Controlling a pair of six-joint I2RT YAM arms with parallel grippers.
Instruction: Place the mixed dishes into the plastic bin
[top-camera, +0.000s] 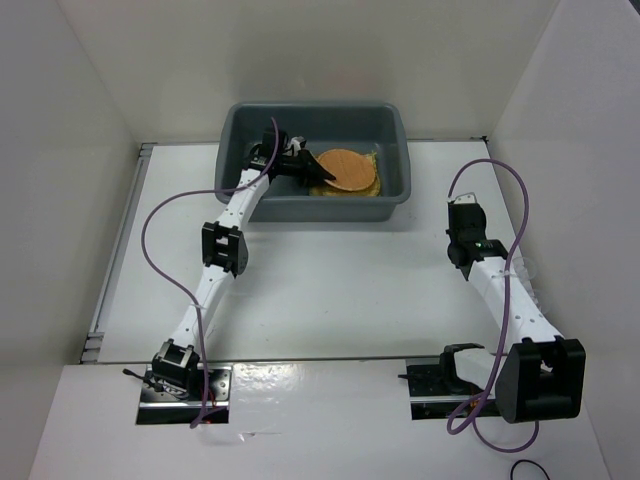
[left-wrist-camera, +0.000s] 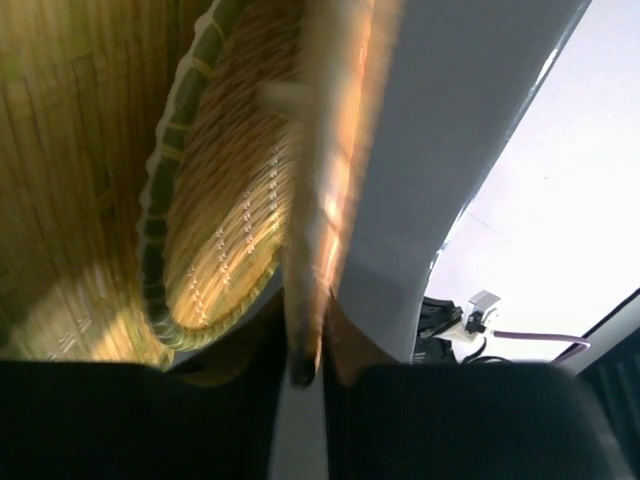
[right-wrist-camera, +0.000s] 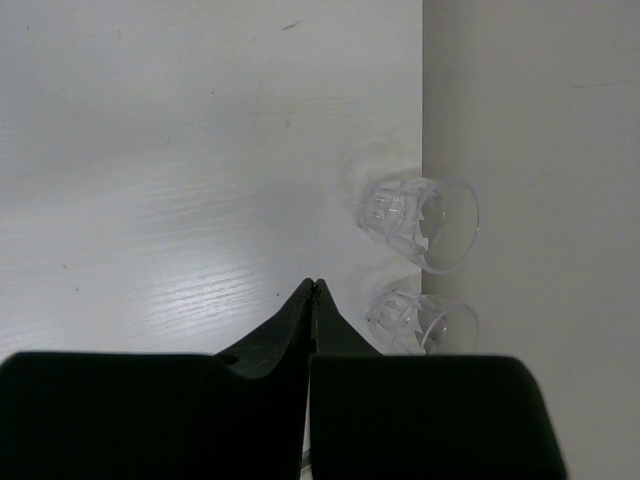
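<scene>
Looking down from above, we see the plastic bin (top-camera: 330, 208), a smooth dark grey tub with rounded corners and a rolled rim, at the far middle of the white table (top-camera: 330, 300). Inside it the round orange-brown disc (top-camera: 350, 170) lies on top, with yellow showing under its near and right edges. The left arm stretches over the bin's near-left corner. The left gripper (top-camera: 303, 166) is down inside, at the disc's left edge. The right arm is bent at the right, and the right gripper (top-camera: 463, 207) is over bare table, well apart from the bin.

On the left wrist camera, the orange-brown disc's thin rim, blurred, runs between the black fingers (left-wrist-camera: 120, 420). The jaws stand a narrow slit apart, and we cannot tell whether they press on it. Left of it lie the round yellow disc (left-wrist-camera: 225, 200), finely woven with a dark green border, and the square yellow mat (left-wrist-camera: 60, 150) of flat slats.

On the right wrist camera, the right gripper's fingers meet in a point, holding nothing. Beyond them, 2 pieces sit just beside the wall: a clear faceted glass (right-wrist-camera: 420, 220) and a second glass (right-wrist-camera: 410, 315).
</scene>
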